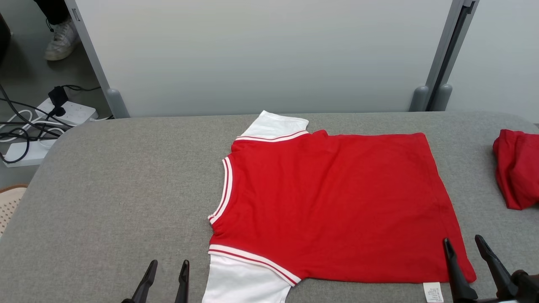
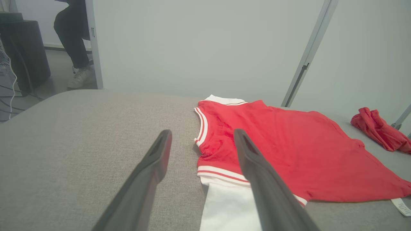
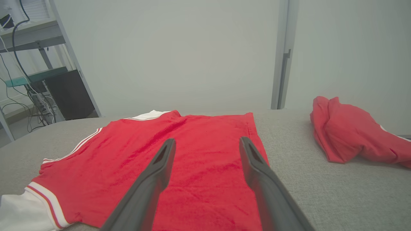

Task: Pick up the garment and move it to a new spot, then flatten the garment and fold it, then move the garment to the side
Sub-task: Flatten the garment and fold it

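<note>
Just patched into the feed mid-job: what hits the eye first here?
A red shirt with white sleeves lies spread flat in the middle of the grey table. A crumpled red bundle sits apart at the table's right edge. At the near edge, the left gripper stands open beside the near sleeve, the right gripper open at the hem corner.

The left gripper [image 1: 169, 265] and right gripper [image 1: 463, 240] each bore two long, dark grey fingers [image 2: 154, 166], tapering to slim tips, with a recessed slot near each tip.
</note>
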